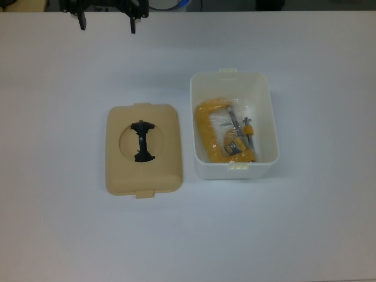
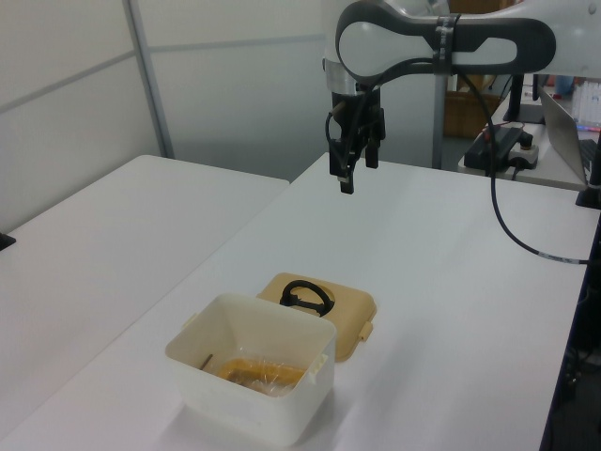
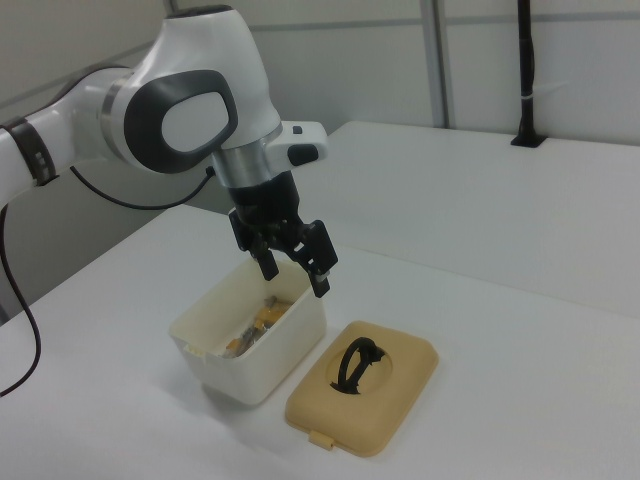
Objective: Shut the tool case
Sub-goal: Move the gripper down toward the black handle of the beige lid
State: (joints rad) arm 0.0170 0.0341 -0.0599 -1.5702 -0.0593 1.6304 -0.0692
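Observation:
The tool case's white box [image 1: 265, 108] stands open on the white table, right of centre in the top view, with a yellow clamp [image 1: 210, 132] and small parts in a clear bag inside. Its tan lid [image 1: 147, 176] lies flat beside it, at the top view's left, black handle [image 1: 141, 141] up in the round recess. My gripper [image 1: 107, 24] hangs open and empty well above the table, at the top view's upper left, apart from both. The left view shows the box [image 2: 254, 404] nearest, the lid [image 2: 352, 315] behind it and the gripper [image 2: 359, 169] high beyond. In the right view the gripper [image 3: 295, 272] only overlaps the box [image 3: 270, 350] in the picture, with the lid [image 3: 395, 400] to the right.
A black cable [image 2: 512, 221] hangs from the arm to the table's edge at the left view's right. A second white table [image 2: 113, 216] adjoins at the left view's left. Boxes and a power strip [image 2: 512, 141] sit behind the arm.

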